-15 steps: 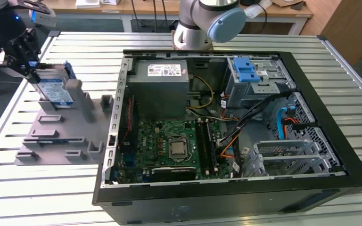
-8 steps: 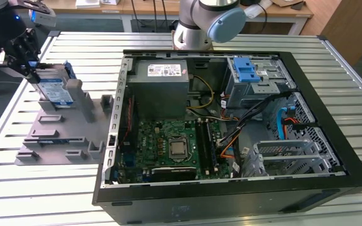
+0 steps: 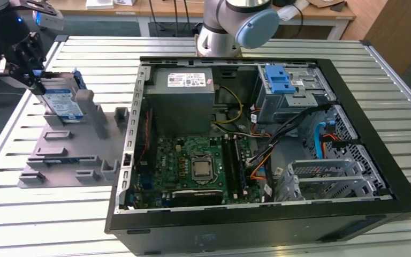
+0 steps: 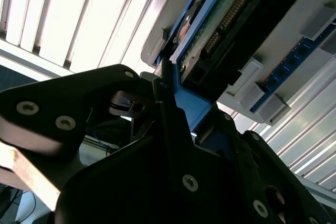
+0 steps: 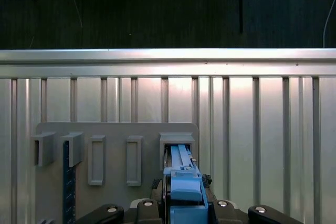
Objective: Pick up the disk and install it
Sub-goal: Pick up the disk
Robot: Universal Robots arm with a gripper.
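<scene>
Tool pinches the disk by its blue rail. The disk stands on edge at a slot of the grey holder on the tabletop, at the exterior view's left. The open computer case sits just beside the holder.

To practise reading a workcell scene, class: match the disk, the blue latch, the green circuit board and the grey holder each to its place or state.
Things:
1. disk
2. blue latch
3. green circuit board
4. grey holder

Places or states:
A. lying flat inside the open computer case
B. on the table, at the exterior view's left of the case
C. standing on edge, gripped by the gripper
D. on top of the metal drive cage

Pairs: 1-C, 2-D, 3-A, 4-B.
</scene>
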